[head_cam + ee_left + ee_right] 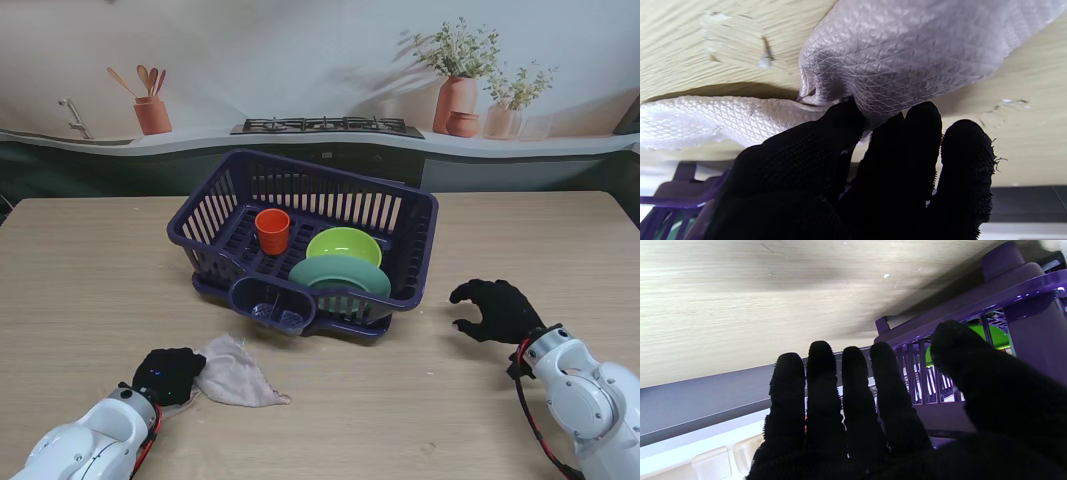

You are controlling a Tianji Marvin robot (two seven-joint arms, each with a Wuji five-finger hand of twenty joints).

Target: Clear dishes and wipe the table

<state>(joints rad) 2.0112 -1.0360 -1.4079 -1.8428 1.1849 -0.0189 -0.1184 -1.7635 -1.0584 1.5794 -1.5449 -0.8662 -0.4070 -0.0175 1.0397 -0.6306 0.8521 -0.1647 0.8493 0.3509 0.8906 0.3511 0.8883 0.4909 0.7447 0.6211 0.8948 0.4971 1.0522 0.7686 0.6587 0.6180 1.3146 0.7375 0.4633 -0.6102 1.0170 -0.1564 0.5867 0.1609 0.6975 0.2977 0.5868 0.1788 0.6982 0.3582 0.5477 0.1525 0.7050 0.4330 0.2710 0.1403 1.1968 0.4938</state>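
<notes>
A pale crumpled cloth (238, 373) (900, 56) lies on the wooden table (90, 270), nearer to me than the rack. My left hand (168, 373) (873, 173) sits at the cloth's left edge, thumb and fingers pinched on a fold of it. The purple dish rack (205, 225) (1023, 280) holds an upright orange cup (272, 230), a lime bowl (343, 244) (998, 336) and a green plate (340, 275) leaning on its edge. My right hand (495, 310) (873, 413) is just right of the rack, fingers spread, holding nothing.
The rack's cutlery cup (272, 303) juts out towards me, close to the cloth. Small crumbs or marks (765, 60) dot the table beside the cloth. A printed kitchen backdrop stands behind the table's far edge.
</notes>
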